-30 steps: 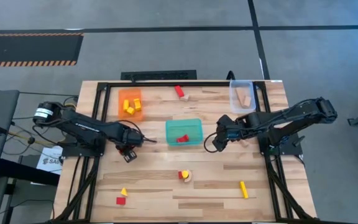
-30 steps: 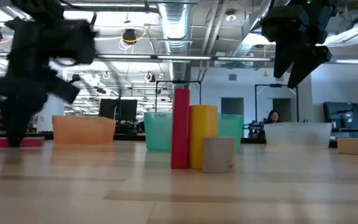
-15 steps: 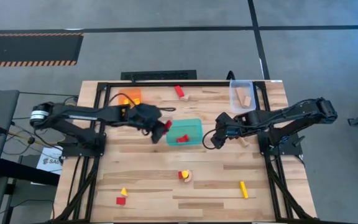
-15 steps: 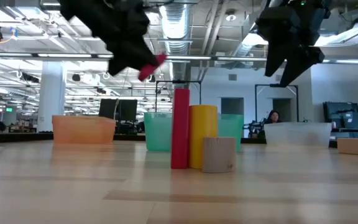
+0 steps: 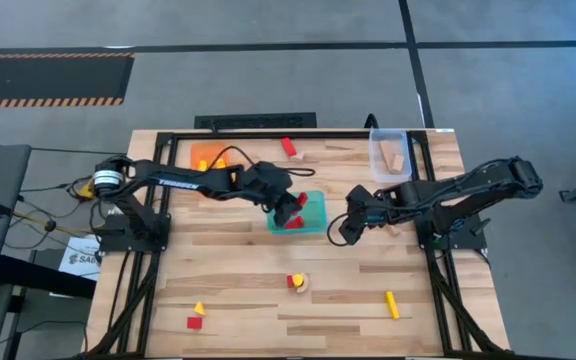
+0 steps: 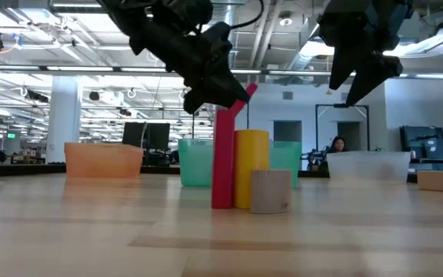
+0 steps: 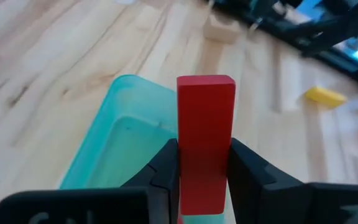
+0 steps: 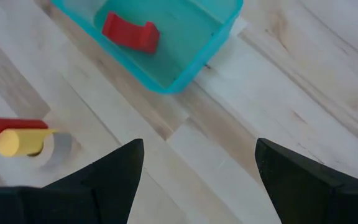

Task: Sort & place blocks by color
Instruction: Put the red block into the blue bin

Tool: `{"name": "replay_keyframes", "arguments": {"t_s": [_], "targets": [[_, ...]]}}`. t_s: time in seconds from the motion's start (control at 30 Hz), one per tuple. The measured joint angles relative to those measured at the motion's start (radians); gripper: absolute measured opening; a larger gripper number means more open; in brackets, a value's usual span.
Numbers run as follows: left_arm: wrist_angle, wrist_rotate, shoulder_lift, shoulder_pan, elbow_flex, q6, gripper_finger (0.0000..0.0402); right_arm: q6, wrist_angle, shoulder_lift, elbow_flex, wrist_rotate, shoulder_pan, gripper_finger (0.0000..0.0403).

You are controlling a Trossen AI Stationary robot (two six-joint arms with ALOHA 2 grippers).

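Fingers (image 7: 160, 177) pinch smooth red rectangular block (image 7: 204, 140) over translucent teal tray (image 7: 114, 146).

Left tool (image 5: 298, 204) reaches mid-table, fingers clamped, apparently tilted; right tool (image 5: 346, 229) hovers nearby, fingers spread wide.

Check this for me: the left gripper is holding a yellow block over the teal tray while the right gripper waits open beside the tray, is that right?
Not quite: the block is red, not yellow, as the left wrist view shows. The left gripper does hold it over the teal tray, and the right gripper waits open beside the tray.
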Motion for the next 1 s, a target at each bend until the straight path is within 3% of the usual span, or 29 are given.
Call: {"name": "replay_keyframes", "arguments": {"t_s": [0.1, 0.33, 0.47, 0.6, 0.8, 1.0], "targets": [[-0.067, -0.015, 0.005, 0.003, 0.048, 0.051, 0.0093, 0.009, -0.002, 0.0, 0.0, 0.001, 0.011, 0.0329], [-0.268, -0.04, 0.004, 0.015, 0.13, 0.155, 0.0208, 0.01, -0.001, 0.0, 0.0, 0.011, 0.012, 0.0329], [-0.464, -0.008, 0.004, 0.024, 0.232, 0.191, 0.0257, 0.001, 0.002, 0.0, 0.0, 0.014, 0.007, 0.0329], [-0.765, 0.036, -0.039, 0.008, 0.338, 0.22, 0.0275, -0.009, 0.003, 0.0, 0.0, 0.017, -0.005, 0.0329], [-1.114, 0.06, -0.211, -0.163, 0.246, 0.191, 0.0276, -0.063, 0.013, 0.0, 0.0, 0.017, -0.003, 0.0329], [-1.016, 0.179, -0.365, -0.468, 0.045, -0.112, 0.0267, -0.203, 0.07, 0.0, 0.0, 0.017, -0.01, 0.0329]]}}
